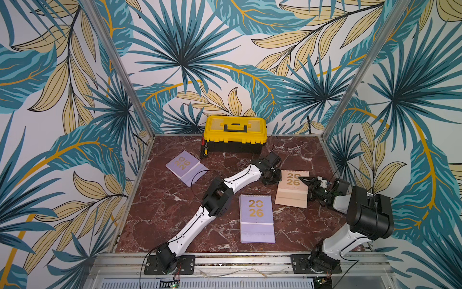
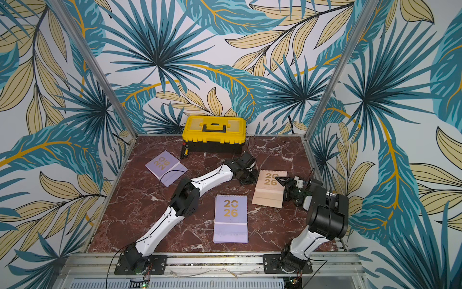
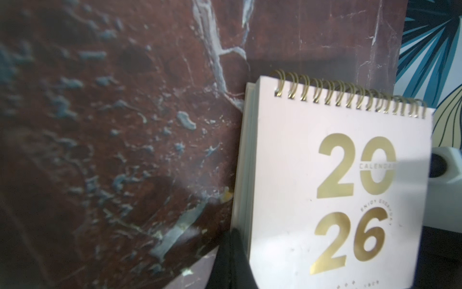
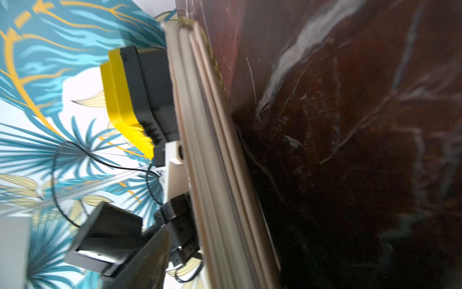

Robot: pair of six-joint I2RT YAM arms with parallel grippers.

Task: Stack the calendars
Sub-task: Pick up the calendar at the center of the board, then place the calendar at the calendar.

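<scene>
A peach-pink calendar point(image 1: 291, 189) point(image 2: 268, 191) with gold "2026" lies flat at the right of the marble table. My left gripper point(image 1: 271, 176) point(image 3: 233, 250) is shut, its joined tips against that calendar's left edge point(image 3: 325, 175). My right gripper point(image 1: 303, 180) point(image 2: 281, 180) reaches in from the opposite side, open. Its jaws straddle the calendar's thick layered edge point(image 4: 215, 175). One finger point(image 4: 145, 260) stands off the cover with a gap showing. The other is hidden. A lilac calendar point(image 1: 257, 219) lies front centre. Another lilac one point(image 1: 186, 167) lies back left.
A yellow-and-black toolbox point(image 1: 235, 135) stands against the back wall, with two screwdrivers beside its left end. Leaf-patterned walls and aluminium posts close in the table point(image 1: 162, 212) on three sides. The left arm stretches diagonally across the middle.
</scene>
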